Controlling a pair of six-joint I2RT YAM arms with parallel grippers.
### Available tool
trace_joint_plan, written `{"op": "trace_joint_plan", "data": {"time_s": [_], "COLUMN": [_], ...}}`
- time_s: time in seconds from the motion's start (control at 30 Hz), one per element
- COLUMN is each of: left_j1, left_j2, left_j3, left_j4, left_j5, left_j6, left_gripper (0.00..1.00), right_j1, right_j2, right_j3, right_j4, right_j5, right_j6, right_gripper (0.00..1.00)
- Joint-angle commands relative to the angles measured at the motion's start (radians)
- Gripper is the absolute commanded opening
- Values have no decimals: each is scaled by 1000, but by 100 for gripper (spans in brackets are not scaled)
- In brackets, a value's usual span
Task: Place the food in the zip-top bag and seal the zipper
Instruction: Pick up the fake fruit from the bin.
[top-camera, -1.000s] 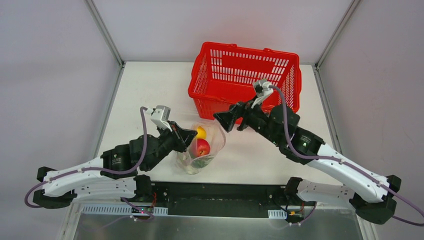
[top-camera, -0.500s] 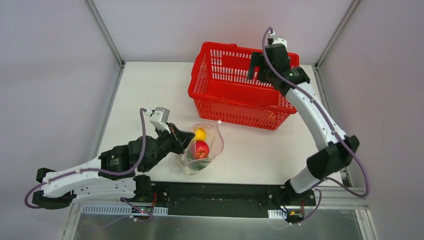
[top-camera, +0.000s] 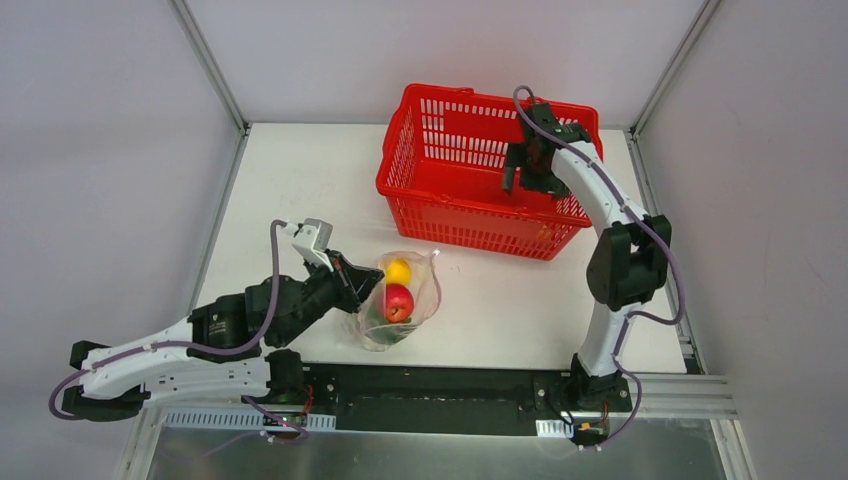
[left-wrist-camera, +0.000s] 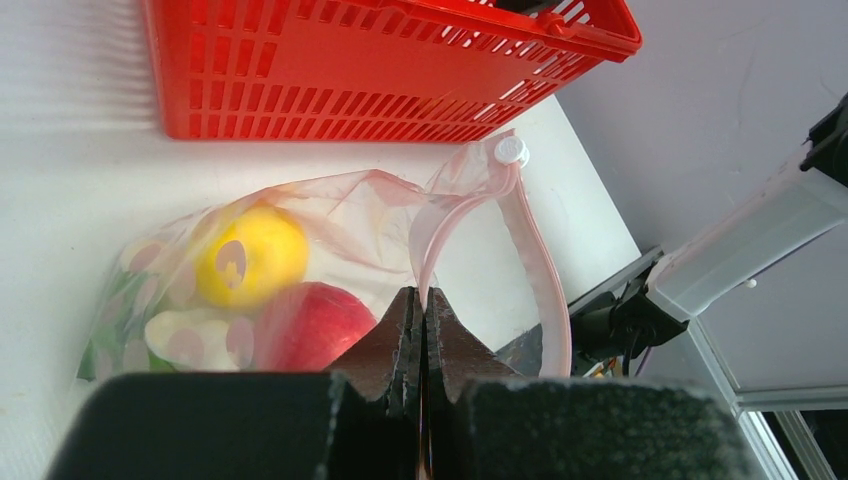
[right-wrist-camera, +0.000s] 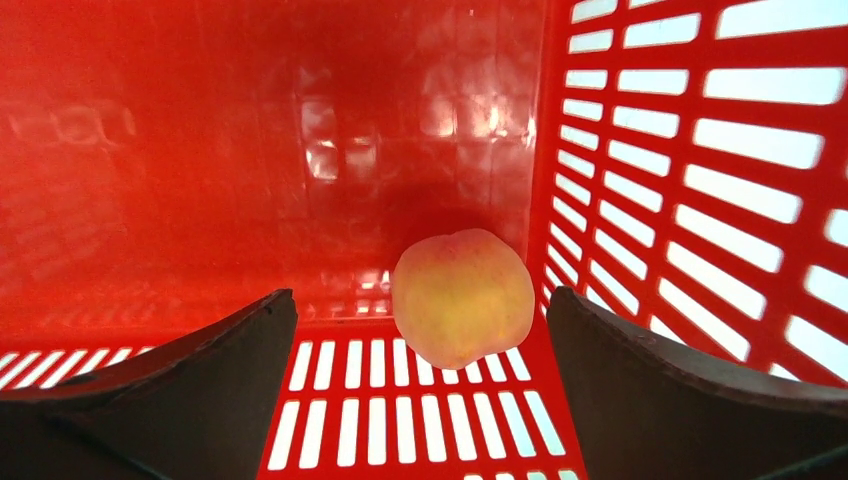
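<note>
The clear zip-top bag (top-camera: 400, 300) lies on the table in front of the red basket, holding a yellow ball (top-camera: 399, 270), a red ball (top-camera: 398, 302) and green leafy pieces (top-camera: 385, 327). My left gripper (top-camera: 362, 292) is shut on the bag's pinkish-red zipper strip (left-wrist-camera: 440, 235) and holds the mouth up; the balls show through the plastic in the left wrist view (left-wrist-camera: 250, 258). My right gripper (top-camera: 522, 172) is open inside the basket, its jaws on either side of a peach-orange ball (right-wrist-camera: 462, 297) that lies in the basket's corner, apart from both pads.
The red mesh basket (top-camera: 470, 200) stands at the back middle of the white table, its walls close around my right gripper (right-wrist-camera: 690, 150). The black rail with the arm bases runs along the near edge (top-camera: 430, 385).
My right arm swung from near the bag up to the basket and lowered its open gripper inside. My left gripper stayed shut on the zipper strip and shifted slightly left.
</note>
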Motion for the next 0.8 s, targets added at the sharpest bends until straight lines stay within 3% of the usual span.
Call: {"op": "trace_joint_plan", "data": {"time_s": [0.0,0.23,0.77], "left_j1": [7,6,6], "left_j2": [-39,-68,-52], "left_j3": [-23,-33,-40], "left_j4": [3,-15,-8], "left_j5": [-9,-18,-9], "left_j6": [10,9,8], "left_gripper": [0,0,0], "right_j1": [-1,-1,-4], "right_j2": [43,41,109], "right_j3": [-2,-63,-192], "right_j4": [-109,-79,-19], "right_j5": [-25,89,19], "right_j6": [-23,-27,-37], "right_gripper": [100,100,100]}}
